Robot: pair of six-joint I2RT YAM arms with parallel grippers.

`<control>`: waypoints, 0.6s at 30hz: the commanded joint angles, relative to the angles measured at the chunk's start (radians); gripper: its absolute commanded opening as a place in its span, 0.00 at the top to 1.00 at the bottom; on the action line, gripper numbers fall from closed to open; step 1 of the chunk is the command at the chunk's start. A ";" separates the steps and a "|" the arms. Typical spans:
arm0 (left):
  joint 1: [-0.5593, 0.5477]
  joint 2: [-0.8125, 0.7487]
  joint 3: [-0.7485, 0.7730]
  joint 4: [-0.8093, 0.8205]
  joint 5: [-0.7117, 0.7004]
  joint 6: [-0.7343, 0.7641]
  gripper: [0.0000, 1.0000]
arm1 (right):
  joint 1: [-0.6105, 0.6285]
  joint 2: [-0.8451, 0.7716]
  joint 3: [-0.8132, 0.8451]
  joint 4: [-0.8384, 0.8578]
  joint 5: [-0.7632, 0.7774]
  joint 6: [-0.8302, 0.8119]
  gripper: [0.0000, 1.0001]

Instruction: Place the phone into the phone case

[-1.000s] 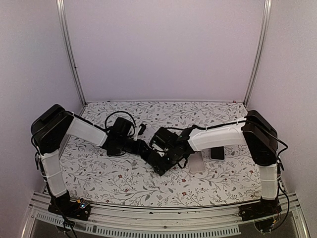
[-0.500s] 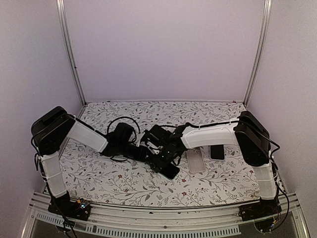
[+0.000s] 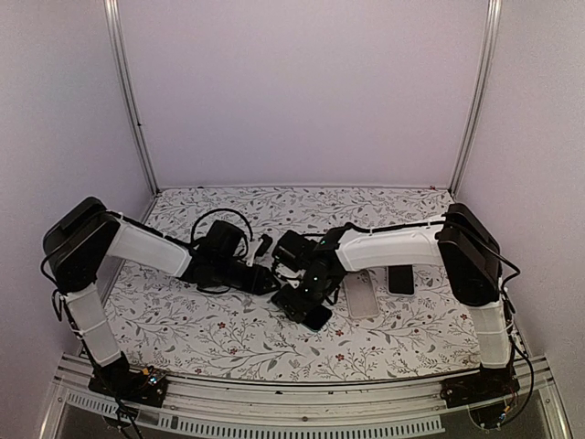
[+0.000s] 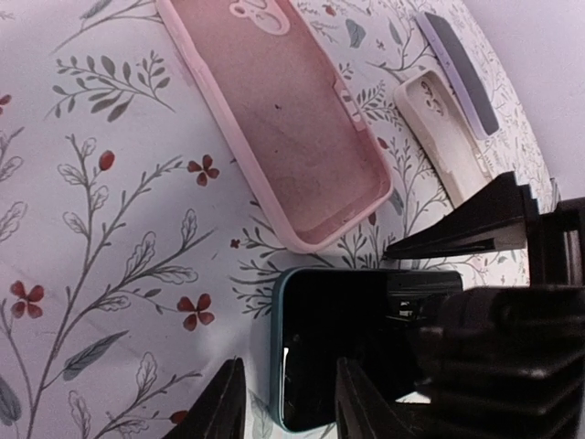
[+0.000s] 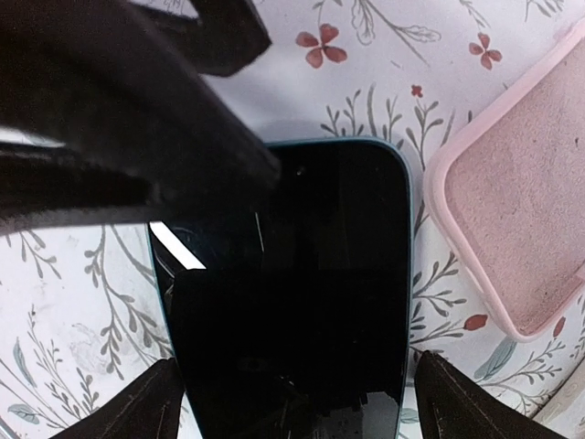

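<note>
Lying flat, screen up, near the middle of the worktop [image 3: 228, 329] and a little toward its near edge, the phone [image 5: 292, 293] shows a black face and a teal rim. The right gripper [image 5: 297, 393] hangs over it with its 2 fingers spread wide, 1 beside each long edge of the phone; I cannot tell whether they clamp it. The left gripper [image 4: 288, 402] sits at the phone's end on the left-edge side, its fingers set fairly narrow and holding nothing. The pink phone case [image 4: 292, 119] lies hollow side up just beside the phone, toward the far edge, a thin strip of floral cloth between them. Farther toward the right edge rest 2 more items close together: a cream case [image 4: 448, 137] and a purple-edged slab [image 4: 457, 69] with a dark face
</note>
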 commanded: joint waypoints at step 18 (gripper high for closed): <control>0.024 -0.138 0.004 -0.122 -0.124 0.055 0.62 | 0.002 0.085 0.117 -0.110 -0.010 -0.045 0.40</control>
